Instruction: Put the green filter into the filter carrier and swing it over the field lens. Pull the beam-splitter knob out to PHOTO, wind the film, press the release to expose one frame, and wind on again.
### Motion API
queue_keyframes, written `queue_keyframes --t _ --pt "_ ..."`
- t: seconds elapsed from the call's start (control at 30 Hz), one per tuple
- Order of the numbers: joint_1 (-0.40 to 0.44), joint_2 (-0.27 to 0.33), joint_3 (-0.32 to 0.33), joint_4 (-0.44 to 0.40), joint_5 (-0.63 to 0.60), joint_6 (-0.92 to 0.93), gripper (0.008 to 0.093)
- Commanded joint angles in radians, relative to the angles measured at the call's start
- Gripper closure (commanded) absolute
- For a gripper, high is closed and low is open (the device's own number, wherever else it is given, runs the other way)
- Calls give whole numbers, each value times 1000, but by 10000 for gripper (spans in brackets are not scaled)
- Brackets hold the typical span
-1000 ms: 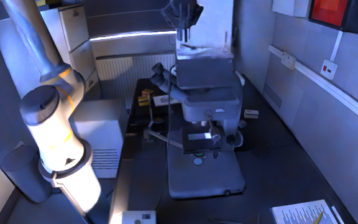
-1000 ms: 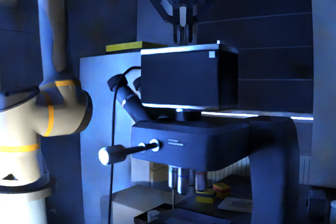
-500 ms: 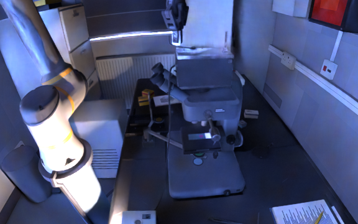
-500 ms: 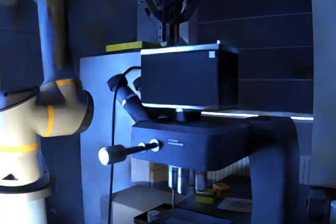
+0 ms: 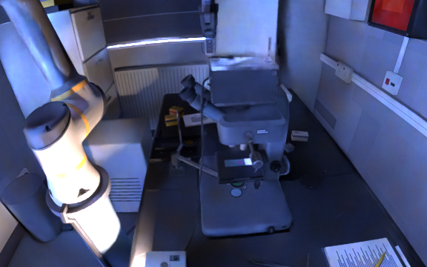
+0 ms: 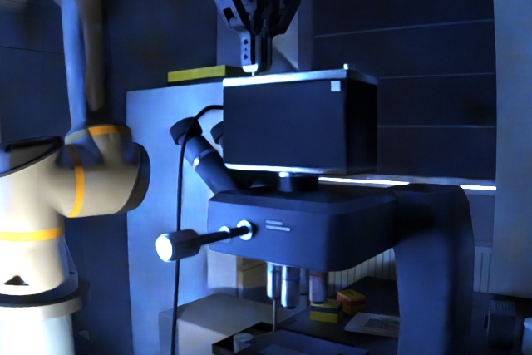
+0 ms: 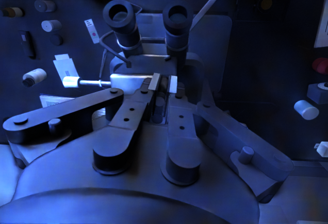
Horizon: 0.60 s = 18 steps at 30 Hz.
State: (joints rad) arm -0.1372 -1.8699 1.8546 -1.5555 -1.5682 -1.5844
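Note:
My gripper (image 6: 253, 68) points straight down over the left back corner of the camera box (image 6: 299, 121) that sits on top of the microscope, its tips just at the box's top face. The fingers are closed on a small stub on the camera top, seen between the pads (image 7: 162, 83) from the wrist camera. The beam-splitter knob (image 6: 176, 245) stands out on its rod from the left side of the microscope head. The two eyepieces (image 7: 148, 25) slant out below the camera box. The green filter (image 5: 237, 184) shows under the stage above the base.
A white cabinet (image 5: 121, 163) stands left of the microscope base (image 5: 245, 207). Small yellow boxes (image 5: 173, 115) lie on the bench behind, papers (image 5: 361, 254) at the near right corner. Small vials and slides are scattered on the dark bench.

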Motion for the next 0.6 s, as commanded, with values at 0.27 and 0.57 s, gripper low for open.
queue_keyframes --t 0.27,0.57 --pt "-8 -2 1 0 -3 -64 934" --pt "-8 -2 1 0 -3 -71 934"
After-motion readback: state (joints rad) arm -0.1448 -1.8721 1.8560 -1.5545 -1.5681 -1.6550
